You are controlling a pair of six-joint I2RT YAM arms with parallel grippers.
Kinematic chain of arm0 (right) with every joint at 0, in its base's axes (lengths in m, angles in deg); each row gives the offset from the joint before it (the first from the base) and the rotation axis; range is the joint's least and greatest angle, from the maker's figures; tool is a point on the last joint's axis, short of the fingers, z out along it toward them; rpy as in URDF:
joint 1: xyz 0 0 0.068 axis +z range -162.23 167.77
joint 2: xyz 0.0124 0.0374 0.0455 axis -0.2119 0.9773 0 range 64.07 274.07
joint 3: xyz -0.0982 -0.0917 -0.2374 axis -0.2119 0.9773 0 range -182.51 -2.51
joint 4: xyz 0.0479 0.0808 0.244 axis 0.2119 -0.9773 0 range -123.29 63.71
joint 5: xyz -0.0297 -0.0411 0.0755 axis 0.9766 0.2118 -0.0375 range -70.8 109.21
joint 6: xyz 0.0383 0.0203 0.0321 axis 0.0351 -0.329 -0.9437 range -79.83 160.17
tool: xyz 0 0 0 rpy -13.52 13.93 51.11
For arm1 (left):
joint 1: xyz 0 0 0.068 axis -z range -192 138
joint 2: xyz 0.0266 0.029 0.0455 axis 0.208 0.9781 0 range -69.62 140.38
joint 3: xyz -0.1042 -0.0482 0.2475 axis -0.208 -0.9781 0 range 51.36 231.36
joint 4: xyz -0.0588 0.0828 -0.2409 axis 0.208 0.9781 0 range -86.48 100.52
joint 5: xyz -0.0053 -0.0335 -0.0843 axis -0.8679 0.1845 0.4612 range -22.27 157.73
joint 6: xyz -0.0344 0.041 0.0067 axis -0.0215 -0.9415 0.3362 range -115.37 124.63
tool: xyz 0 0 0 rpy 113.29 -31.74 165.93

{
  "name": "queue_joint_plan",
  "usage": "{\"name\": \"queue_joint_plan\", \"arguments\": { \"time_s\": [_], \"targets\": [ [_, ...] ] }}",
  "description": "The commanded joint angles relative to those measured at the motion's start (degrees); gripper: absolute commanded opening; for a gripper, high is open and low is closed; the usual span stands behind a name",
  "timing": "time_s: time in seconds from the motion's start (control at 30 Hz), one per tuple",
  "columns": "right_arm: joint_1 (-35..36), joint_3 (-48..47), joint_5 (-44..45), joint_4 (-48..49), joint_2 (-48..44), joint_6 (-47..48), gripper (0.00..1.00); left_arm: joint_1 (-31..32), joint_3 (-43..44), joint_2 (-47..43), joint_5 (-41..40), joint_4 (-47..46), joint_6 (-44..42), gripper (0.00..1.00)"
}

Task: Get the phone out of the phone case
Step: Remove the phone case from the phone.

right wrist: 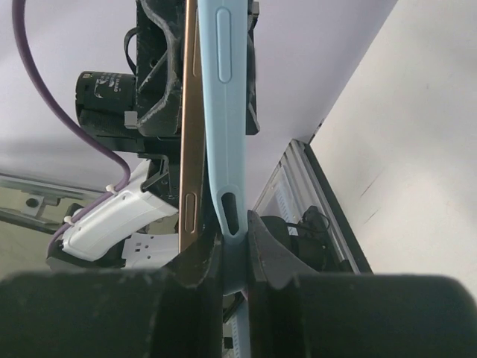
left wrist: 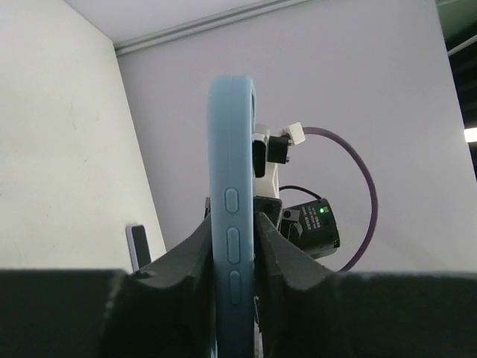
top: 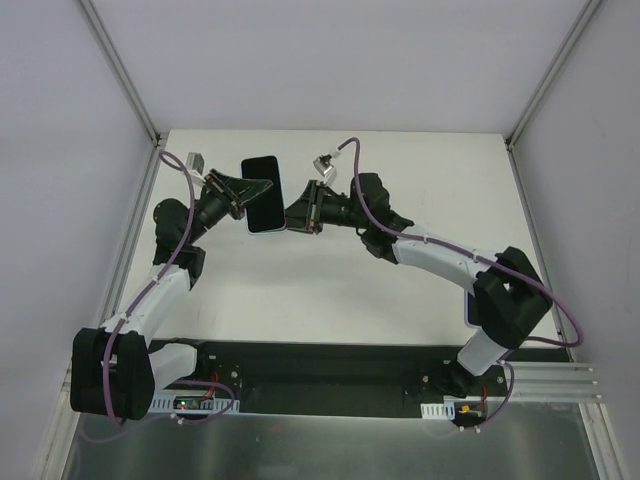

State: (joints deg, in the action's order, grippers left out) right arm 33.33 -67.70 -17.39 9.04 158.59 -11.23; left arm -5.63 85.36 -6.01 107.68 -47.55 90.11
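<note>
A phone with a dark screen [top: 262, 192] in a light blue case is held in the air over the far part of the table. My left gripper [top: 248, 190] is shut on the case's left side. In the left wrist view its fingers [left wrist: 190, 257] press both faces of the blue case edge [left wrist: 232, 171] with its buttons. My right gripper [top: 293, 217] is shut on the lower right corner. In the right wrist view [right wrist: 235, 257] it pinches the blue case rim [right wrist: 223, 112], and the phone's gold edge [right wrist: 190, 149] stands apart from the case.
The white table [top: 400, 300] lies below, with grey enclosure walls and aluminium posts [top: 120, 70] at the far corners. A black rail with cables [top: 330, 375] runs along the near edge by the arm bases.
</note>
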Motion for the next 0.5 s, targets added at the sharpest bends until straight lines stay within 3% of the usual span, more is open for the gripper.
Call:
{"name": "queue_joint_plan", "arguments": {
  "time_s": [0.0, 0.03, 0.07, 0.13, 0.17, 0.3, 0.47],
  "targets": [
    [2.2, -0.1, 8.1, 2.2, -5.6, 5.3, 0.02, 4.8, 2.2, 0.1, 10.8, 1.5, -4.5, 0.3],
    [2.2, 0.1, 10.0, -2.3, -7.3, 6.9, 0.01, 4.8, 2.6, -0.2, 10.4, 2.2, -5.0, 0.34],
    [2.2, 0.8, 10.8, -4.4, -8.1, 8.3, 0.01, 4.8, 2.8, -0.4, 10.1, 4.0, -5.7, 0.48],
    [2.2, 1.3, 13.3, -10.4, -10.6, 11.8, 0.01, 4.7, 3.7, -1.1, 10.2, 6.8, -8.4, 0.63],
    [2.1, 1.4, 14.0, -12.5, -11.3, 13.2, 0.01, 4.7, 4.8, -1.4, 10.2, 8.2, -9.4, 0.76],
    [2.0, 2.0, 18.0, -21.6, -14.6, 18.2, 0.01, 4.6, 7.0, -2.3, 10.2, 15.6, -14.5, 0.99],
    [2.0, 0.8, 24.9, -35.1, -17.3, 23.5, 0.01, 3.4, 7.8, -2.8, 9.9, 19.7, -17.0, 0.99]
  ]
}}
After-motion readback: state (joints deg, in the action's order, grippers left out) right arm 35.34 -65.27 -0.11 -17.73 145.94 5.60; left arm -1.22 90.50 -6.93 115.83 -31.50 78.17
